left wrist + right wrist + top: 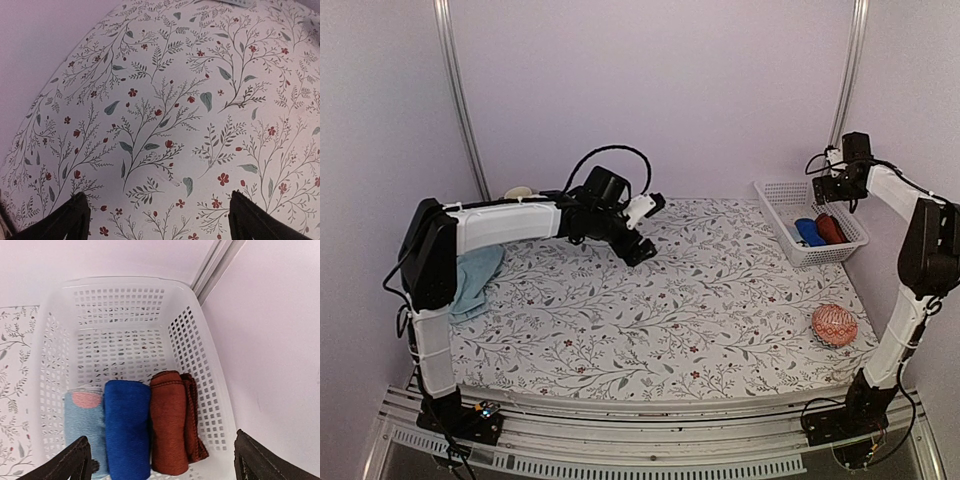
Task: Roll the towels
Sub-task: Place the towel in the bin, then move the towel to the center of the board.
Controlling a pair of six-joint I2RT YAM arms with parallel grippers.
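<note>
Done: maroon towel (pixel 170 420) rolled and laid in the basket (pixel 125 282) at the far right of the bench (pixel 720 300), beside a bright blue roll (pixel 127 430) and a pale blue roll (pixel 82 432). Remaining, by the look of it: pale blue towel (pixel 475 280) crumpled at the left edge, unrolled. Above the basket: right hand (pixel 160 460), open and empty. Over the patterned bench surface: left hand (pixel 160 220), open and empty.
</note>
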